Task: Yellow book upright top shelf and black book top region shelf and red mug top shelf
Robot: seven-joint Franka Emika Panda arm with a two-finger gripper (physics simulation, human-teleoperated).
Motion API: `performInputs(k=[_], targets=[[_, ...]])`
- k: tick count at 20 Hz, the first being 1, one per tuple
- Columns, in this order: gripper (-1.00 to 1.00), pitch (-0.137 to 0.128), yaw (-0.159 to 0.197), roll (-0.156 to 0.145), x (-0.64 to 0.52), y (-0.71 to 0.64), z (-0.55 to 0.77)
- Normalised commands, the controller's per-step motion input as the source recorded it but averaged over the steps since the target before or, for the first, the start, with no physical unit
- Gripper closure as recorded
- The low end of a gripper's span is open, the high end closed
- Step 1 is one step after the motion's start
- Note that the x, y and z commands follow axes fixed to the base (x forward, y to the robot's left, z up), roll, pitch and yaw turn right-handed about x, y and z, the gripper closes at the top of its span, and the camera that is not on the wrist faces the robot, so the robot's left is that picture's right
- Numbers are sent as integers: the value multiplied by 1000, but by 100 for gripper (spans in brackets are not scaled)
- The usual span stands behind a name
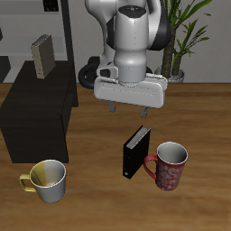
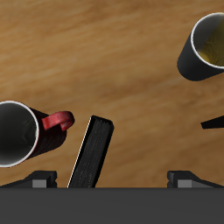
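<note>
Gripper [image 1: 129, 110] hangs in the middle of the frame with its jaws spread and nothing in them, just above the black book [image 1: 136, 152], which stands upright beside the red mug [image 1: 170, 166]. I'd centre over the book's thin spine, drop straight and pinch the covers, staying clear of the mug handle. Yellow book [image 1: 41, 56] already stands on the shelf [image 1: 36, 117] at upper left.

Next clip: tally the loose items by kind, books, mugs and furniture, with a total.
Books: 2, the yellow book upright on the shelf and the black book standing on the table.
Mugs: 2, the red mug and the yellow-and-white mug.
Shelves: 1.
Total: 5.
</note>
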Motion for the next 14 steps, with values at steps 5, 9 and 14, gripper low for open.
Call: performInputs(k=[5, 9, 14], targets=[[-100, 27, 2, -44, 260, -13, -211], [-100, 30, 9, -15, 112, -29, -184], [-100, 27, 13, 10, 70, 19, -204]])
